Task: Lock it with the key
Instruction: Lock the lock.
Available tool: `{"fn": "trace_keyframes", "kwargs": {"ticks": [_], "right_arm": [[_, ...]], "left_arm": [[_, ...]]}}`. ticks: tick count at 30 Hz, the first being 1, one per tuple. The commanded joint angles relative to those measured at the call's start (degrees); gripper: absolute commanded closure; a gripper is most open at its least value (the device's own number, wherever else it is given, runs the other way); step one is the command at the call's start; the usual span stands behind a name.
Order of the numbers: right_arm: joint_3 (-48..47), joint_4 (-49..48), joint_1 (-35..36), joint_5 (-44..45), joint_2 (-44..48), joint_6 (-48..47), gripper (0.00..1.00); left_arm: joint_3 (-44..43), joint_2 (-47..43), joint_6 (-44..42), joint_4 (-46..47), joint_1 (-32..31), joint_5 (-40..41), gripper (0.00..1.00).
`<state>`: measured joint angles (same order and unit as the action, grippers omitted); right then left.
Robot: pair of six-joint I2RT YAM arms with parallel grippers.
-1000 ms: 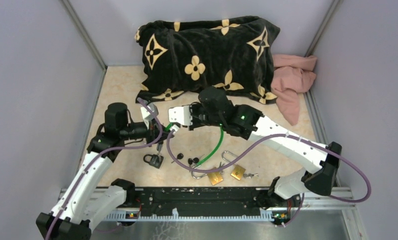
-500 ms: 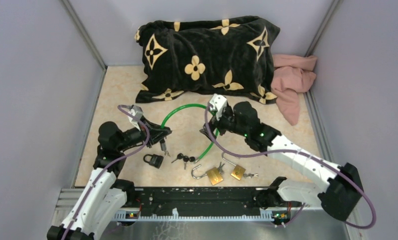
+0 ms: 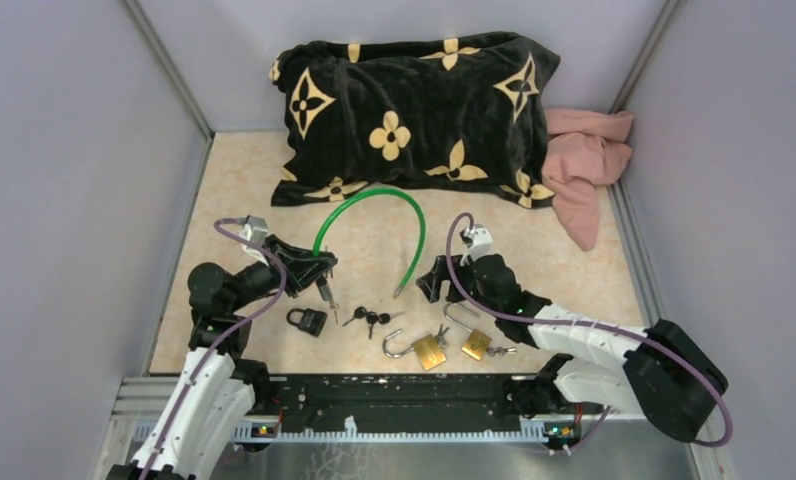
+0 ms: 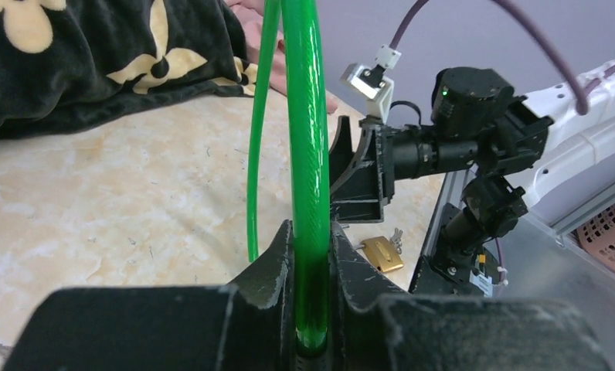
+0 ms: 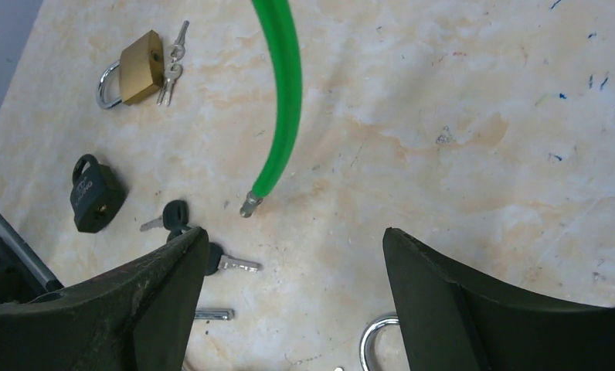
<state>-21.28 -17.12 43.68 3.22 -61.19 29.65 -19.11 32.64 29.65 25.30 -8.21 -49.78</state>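
Observation:
A green cable lock (image 3: 374, 193) arcs over the tabletop. My left gripper (image 3: 317, 266) is shut on one end of it, and the cable (image 4: 307, 154) rises straight out between the fingers (image 4: 280, 259). The cable's free metal tip (image 5: 248, 205) hangs above the table just ahead of my right gripper (image 5: 293, 239), which stands open and holds nothing; in the top view the right gripper (image 3: 436, 281) is low beside that tip. Black-headed keys (image 3: 369, 318) lie loose between the arms, one key (image 5: 229, 263) by my right gripper's left finger.
A black padlock (image 3: 307, 320) lies by the left arm. Two brass padlocks (image 3: 429, 350) (image 3: 476, 343) with open shackles and small keys lie near the front edge. A black flowered pillow (image 3: 414, 100) and a pink cloth (image 3: 584, 160) fill the back.
My right gripper opened, left the cable and drew back and down to the near right. The left arm stayed almost in place with its end of the cable.

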Motion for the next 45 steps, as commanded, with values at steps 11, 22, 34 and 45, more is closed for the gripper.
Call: {"fn": "trace_keyframes", "kwargs": {"ticks": [11, 22, 34, 45], "right_arm": [[-4.8, -27.4, -0.3, 1.9, -19.7, 4.4, 0.29], [-18.1, -26.2, -0.3, -7.3, -20.6, -0.2, 1.0], [-38.9, -3.8, 1.0, -13.3, -5.8, -12.5, 1.0], [-47.5, 16.0, 0.7, -8.0, -4.6, -27.6, 1.0]], "left_arm": [[0.4, -1.6, 4.5, 8.5, 1.2, -0.1, 1.0], [1.2, -1.3, 13.5, 18.7, 2.1, 0.0, 1.0], [-1.2, 4.0, -7.8, 11.5, 1.5, -5.8, 0.84], [-10.1, 11.8, -38.0, -17.8, 1.2, -11.9, 0.49]]}}
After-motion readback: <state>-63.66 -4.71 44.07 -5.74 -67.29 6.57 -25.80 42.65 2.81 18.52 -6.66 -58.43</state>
